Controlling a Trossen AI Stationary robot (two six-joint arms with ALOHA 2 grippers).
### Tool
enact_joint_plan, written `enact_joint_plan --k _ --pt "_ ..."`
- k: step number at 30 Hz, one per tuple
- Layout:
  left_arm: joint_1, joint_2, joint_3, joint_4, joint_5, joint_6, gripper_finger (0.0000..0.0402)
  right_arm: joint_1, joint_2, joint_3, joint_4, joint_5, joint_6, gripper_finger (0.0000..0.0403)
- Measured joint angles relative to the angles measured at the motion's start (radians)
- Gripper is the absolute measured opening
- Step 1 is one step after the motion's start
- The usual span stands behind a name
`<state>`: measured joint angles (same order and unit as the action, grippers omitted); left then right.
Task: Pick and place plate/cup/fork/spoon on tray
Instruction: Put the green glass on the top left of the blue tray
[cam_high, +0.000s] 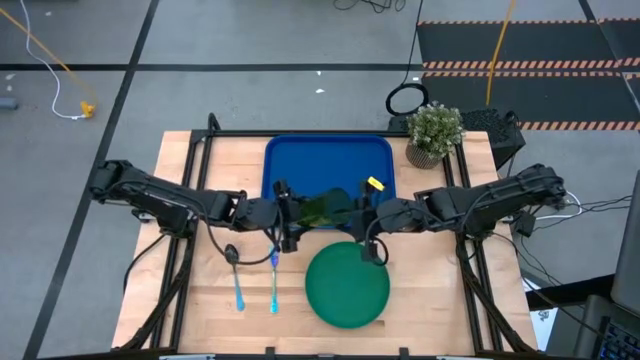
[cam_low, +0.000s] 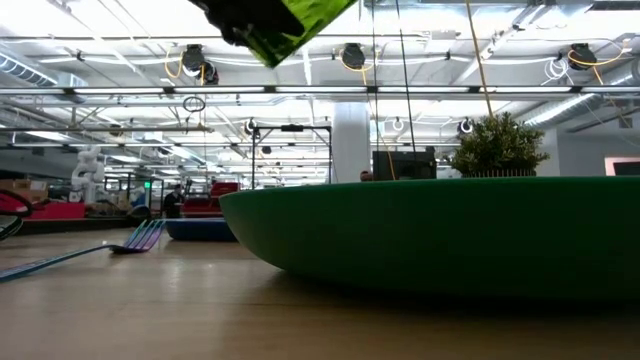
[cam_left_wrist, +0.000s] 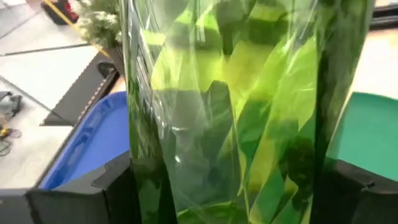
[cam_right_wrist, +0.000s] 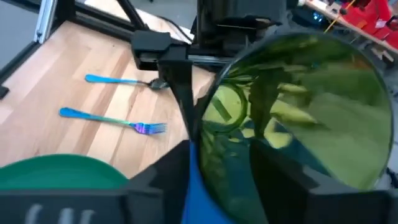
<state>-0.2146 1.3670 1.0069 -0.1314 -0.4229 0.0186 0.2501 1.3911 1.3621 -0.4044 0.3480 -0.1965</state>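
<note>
On the bare wood at the left of the high view, the spoon (cam_high: 235, 280) and the fork (cam_high: 274, 283) lie side by side, handles pointing to the near edge, not yet moved. Next, the left gripper (cam_high: 296, 214) reaches in over the near rim of the blue tray (cam_high: 300, 160), its jaws spread wide and closed around the body of the cup (cam_high: 325, 208), which hangs tilted in the air between both arms. The right gripper (cam_high: 367, 213) meets the cup from the other side; its fingers (cam_right_wrist: 155, 180) look partly parted at the rim, and whether they grip cannot be told. The green plate (cam_high: 347, 285) sits on the table just below them. A handover seems underway: one arm should hold firmly before the other lets go, then lower the cup upright onto clear tray floor.
</note>
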Motion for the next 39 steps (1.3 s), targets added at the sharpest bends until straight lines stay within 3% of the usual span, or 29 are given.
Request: enact_joint_plan --k 6,12,18,23,26,30,34,39 --pt "-0.006 -0.009 0.002 -0.009 -0.022 0.003 0.0323 0.032 -0.059 -0.001 0.002 0.074 -0.008 0.0248" --pt "-0.012 -0.008 0.001 -0.018 -0.022 0.005 0.0323 0.07 -0.133 -0.005 -0.056 0.072 0.067 0.0309" --pt "-0.022 -0.008 0.001 -0.022 -0.022 0.014 0.0323 0.121 -0.237 -0.167 -0.017 0.068 0.161 0.0337" --pt "-0.022 -0.008 0.001 0.055 -0.019 0.052 0.0323 0.123 -0.325 -0.449 0.326 0.071 0.131 0.0338" --pt "-0.022 -0.008 0.001 0.126 0.018 0.087 0.0323 0.102 -0.334 -0.651 0.688 0.062 0.048 0.0338" --pt "-0.022 0.002 0.001 0.227 0.083 0.126 0.0323 0.037 -0.283 -0.845 1.126 -0.061 0.016 0.0338" --pt "-0.018 0.036 0.0 0.319 0.129 0.179 0.0323 -0.033 -0.219 -0.88 1.282 -0.147 0.109 0.0338" --pt "0.013 0.101 0.0 0.463 0.194 0.226 0.0323 -0.065 -0.147 -0.862 1.385 -0.217 0.105 0.0338"
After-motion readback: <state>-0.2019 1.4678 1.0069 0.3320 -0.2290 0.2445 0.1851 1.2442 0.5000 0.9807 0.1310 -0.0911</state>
